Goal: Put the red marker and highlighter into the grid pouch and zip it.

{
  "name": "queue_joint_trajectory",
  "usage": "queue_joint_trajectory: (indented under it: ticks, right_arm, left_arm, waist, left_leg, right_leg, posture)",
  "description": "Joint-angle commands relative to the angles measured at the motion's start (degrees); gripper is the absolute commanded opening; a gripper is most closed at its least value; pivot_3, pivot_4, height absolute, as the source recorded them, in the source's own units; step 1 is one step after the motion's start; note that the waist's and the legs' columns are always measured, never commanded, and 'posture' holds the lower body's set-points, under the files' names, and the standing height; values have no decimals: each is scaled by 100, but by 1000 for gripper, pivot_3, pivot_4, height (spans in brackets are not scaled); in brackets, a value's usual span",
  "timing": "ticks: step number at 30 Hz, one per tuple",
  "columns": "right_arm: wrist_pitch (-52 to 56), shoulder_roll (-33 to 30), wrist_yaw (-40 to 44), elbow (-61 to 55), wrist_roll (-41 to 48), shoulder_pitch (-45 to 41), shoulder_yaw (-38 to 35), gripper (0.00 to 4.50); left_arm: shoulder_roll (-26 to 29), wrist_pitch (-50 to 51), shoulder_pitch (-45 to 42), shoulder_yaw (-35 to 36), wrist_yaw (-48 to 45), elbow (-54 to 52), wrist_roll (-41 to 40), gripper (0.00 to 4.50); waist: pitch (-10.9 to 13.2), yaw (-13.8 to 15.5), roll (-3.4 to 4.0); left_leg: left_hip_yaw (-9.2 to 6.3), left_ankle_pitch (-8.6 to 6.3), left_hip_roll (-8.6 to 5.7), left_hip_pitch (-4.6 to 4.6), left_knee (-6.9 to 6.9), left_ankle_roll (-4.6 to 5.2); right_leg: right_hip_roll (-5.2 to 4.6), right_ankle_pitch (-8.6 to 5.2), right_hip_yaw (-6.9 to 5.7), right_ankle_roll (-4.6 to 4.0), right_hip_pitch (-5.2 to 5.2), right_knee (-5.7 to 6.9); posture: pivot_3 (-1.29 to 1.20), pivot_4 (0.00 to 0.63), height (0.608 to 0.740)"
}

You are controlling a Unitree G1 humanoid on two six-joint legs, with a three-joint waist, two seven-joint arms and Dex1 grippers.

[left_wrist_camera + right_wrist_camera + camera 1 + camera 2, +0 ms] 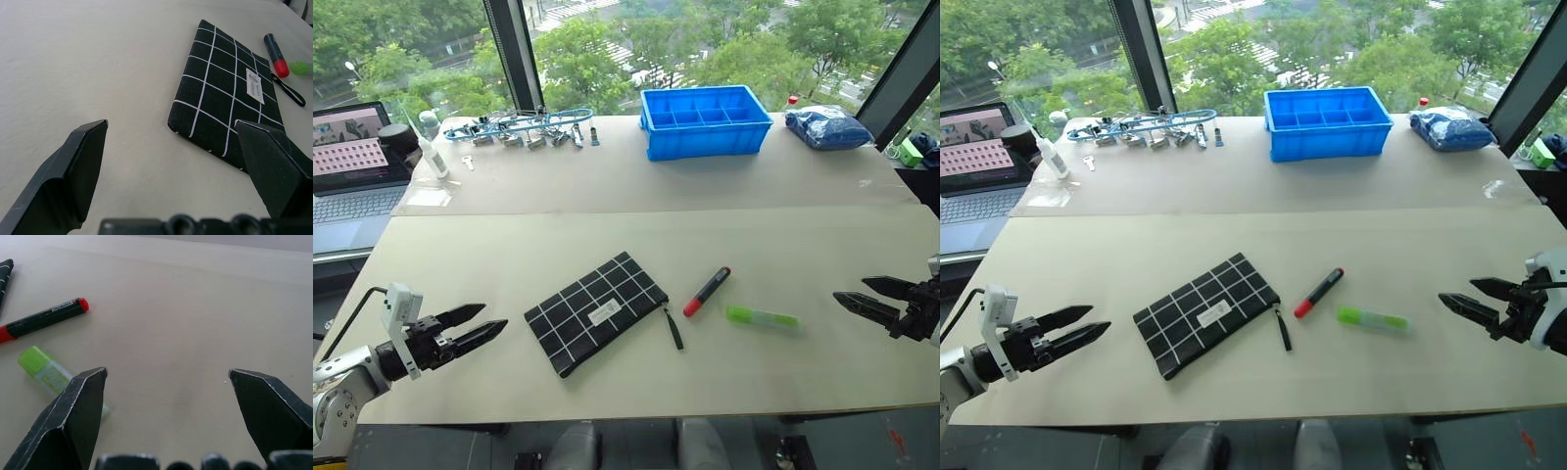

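Presently, nothing is looking done. Counter (607,245): carrying every item. Pouch (595,310): lying flat near the middle, apparently zipped, strap trailing toward the pens. Marker (707,291): lying just right of the pouch, apart from it. Highlighter (762,317): lying just right of the marker. Left tool (475,326): hovering wide and empty, left of the pouch. Right tool (864,294): hovering wide and empty, right of the highlighter. Remaining: opening, loading both pens, zipping.
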Motion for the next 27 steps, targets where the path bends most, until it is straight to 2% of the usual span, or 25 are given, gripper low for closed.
queue_joint_trajectory:
  ticks: [1,9,12,14,15,16,17,20,23,27]
  right_arm:
    - [97,-154,16,-94,64,-196,2,4410]
    - [250,-84,26,-162,173,-768,264,4410]
    - [504,15,42,-409,492,-1121,308,3719]
    - [685,63,100,-626,682,-1318,408,3008]
    - [784,148,197,-889,788,-1533,691,2672]
    - [859,226,280,-1122,853,-1702,973,2088]
    - [906,277,334,-1275,889,-1810,1164,1967]
    - [1054,548,406,-1618,938,-2072,1715,894]
    - [1013,822,508,-1817,817,-2256,2308,64]
    - [300,1765,120,-1213,-240,-2956,3572,64]
  left_arm:
    - [-48,78,-9,190,65,-284,-207,4500]
    - [320,-1265,42,-389,-139,-311,1149,4500]
    - [519,-2361,74,-536,-330,-196,1861,4500]
    - [563,-2881,28,-537,-410,-90,2081,4500]
    - [693,-3166,2,-538,-422,-61,2292,4500]
    - [842,-3436,22,-553,-465,-4,2527,4500]
    - [945,-3626,42,-568,-498,44,2696,4500]
    - [1158,-4083,224,-619,-544,72,3041,4500]
    - [1134,-4236,242,-649,-473,-149,3055,4500]
    - [1095,-4252,249,-956,-479,-863,3051,4500]
  waist:
    - [0,0,0]
    - [1,-2,0]
    - [2,-2,1]
    - [4,-2,5]
    - [5,1,6]
    - [6,0,4]
    - [10,-16,-2]
    - [12,-29,-1]
    - [16,-13,3]
    - [18,-5,-6]
  left_leg:
    - [0,0,0,0,0,0]
    - [0,0,0,1,-1,0]
    - [0,0,1,0,0,-1]
    - [0,0,2,0,-2,-1]
    - [1,0,2,1,-3,0]
    - [0,0,2,-1,-3,0]
    - [0,0,3,-1,-2,0]
    - [0,0,13,-4,-2,0]
    - [0,-1,12,-11,-3,-1]
    - [-1,-1,13,-21,-1,-3]
  right_leg:
    - [0,0,0,0,0,0]
    - [0,-2,0,-3,-1,-1]
    - [0,-1,0,-3,-1,-2]
    - [0,-2,0,-4,-2,-3]
    - [0,-2,0,-4,-2,-3]
    - [0,-2,-1,-4,-3,-3]
    - [0,-2,-2,-4,-3,-2]
    - [10,-3,-2,-5,-12,0]
    - [10,-2,-2,-5,-20,6]
    - [10,-1,-5,-6,-31,7]
  posture:
    - [0,150,740]
    - [0,150,740]
    - [0,150,740]
    - [0,150,740]
    - [0,150,740]
    - [0,150,740]
    - [0,150,740]
    - [0,150,740]
    - [0,150,740]
    - [0,150,740]
